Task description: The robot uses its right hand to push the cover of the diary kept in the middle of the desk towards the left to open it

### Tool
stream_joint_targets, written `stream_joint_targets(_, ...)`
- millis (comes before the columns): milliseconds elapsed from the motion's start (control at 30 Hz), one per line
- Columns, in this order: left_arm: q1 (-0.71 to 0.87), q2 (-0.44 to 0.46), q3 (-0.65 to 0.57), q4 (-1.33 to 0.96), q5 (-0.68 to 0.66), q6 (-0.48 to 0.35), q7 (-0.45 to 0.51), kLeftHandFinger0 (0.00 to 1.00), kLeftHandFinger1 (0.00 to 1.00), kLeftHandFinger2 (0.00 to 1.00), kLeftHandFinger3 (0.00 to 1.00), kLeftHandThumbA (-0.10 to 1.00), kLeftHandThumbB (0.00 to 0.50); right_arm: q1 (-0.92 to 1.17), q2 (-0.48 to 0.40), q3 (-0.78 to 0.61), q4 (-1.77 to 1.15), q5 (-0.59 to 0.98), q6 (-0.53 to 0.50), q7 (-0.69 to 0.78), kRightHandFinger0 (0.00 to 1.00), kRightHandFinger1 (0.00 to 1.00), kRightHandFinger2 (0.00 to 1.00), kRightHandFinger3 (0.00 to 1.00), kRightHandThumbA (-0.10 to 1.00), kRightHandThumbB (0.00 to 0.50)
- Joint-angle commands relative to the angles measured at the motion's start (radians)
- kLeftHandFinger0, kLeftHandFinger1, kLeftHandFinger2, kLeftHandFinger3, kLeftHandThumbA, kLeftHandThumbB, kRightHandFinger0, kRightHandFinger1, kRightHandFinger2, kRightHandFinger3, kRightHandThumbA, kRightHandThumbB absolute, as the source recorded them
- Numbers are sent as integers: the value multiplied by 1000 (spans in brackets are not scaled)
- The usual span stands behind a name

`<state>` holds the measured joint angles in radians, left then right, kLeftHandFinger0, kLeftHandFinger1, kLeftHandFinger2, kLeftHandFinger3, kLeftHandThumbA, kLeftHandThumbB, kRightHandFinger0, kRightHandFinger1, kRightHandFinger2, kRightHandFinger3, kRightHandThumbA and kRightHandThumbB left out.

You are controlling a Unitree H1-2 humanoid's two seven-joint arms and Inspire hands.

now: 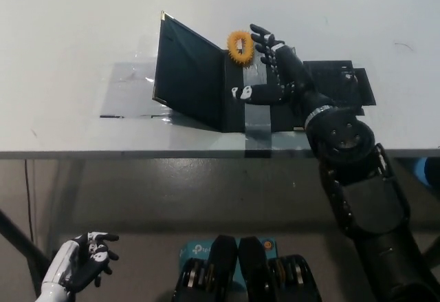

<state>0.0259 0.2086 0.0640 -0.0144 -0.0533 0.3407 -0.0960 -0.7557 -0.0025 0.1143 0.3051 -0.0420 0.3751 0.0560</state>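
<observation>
Lower left of frame: white left hand (81, 269) hangs below the desk edge, fingers loosely curled, holding nothing.

Centre, slightly upper: diary (227, 85) on the white desk (69, 27), taped down with a grey tape strip (256, 109). Its cover (187, 71) stands tilted up, not yet flat to the left. Orange ring (240, 45) sits at the spine's far end.

Right of centre: black right hand (275, 75) lies over the diary's right half, fingers splayed, gripping nothing, apart from the cover.

Risk: with no contact, the half-raised cover could fall shut again. A reach back in could knock the ring.
</observation>
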Motion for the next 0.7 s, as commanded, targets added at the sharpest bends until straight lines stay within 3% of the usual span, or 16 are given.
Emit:
stream_joint_targets(0,6,6,44,-38,-16,-40,19,173,279,351,510,135,354,17,-21,-239,-318,945,95,-373,1000,1000,1000,1000,1000,174)
stream_joint_targets(167,14,-1,55,-33,-27,-53,19,159,265,326,517,104,344,168,-21,-351,-498,945,95,-322,1000,1000,1000,1000,1000,196)
stream_joint_targets(233,19,-3,58,-38,-26,-48,22,167,268,313,523,105,348,248,-37,-395,-568,945,95,-290,943,1000,1000,1000,1000,204)
stream_joint_targets(333,25,-4,65,-37,-34,-50,21,161,260,310,509,111,369,386,-53,-472,-647,916,95,-189,1000,1000,1000,1000,1000,181)
stream_joint_targets(467,24,-1,71,-35,-36,-58,21,155,247,295,476,156,400,508,-37,-540,-689,765,84,-71,967,1000,1000,1000,1000,143)
stream_joint_targets(600,23,-6,82,-38,-37,-47,29,144,231,279,457,142,390,632,-51,-550,-656,662,-12,-12,860,918,861,897,1000,166)
stream_joint_targets(667,26,-8,89,-38,-40,-50,27,133,225,268,440,141,388,679,-36,-569,-628,620,-48,-25,811,869,821,843,940,178)
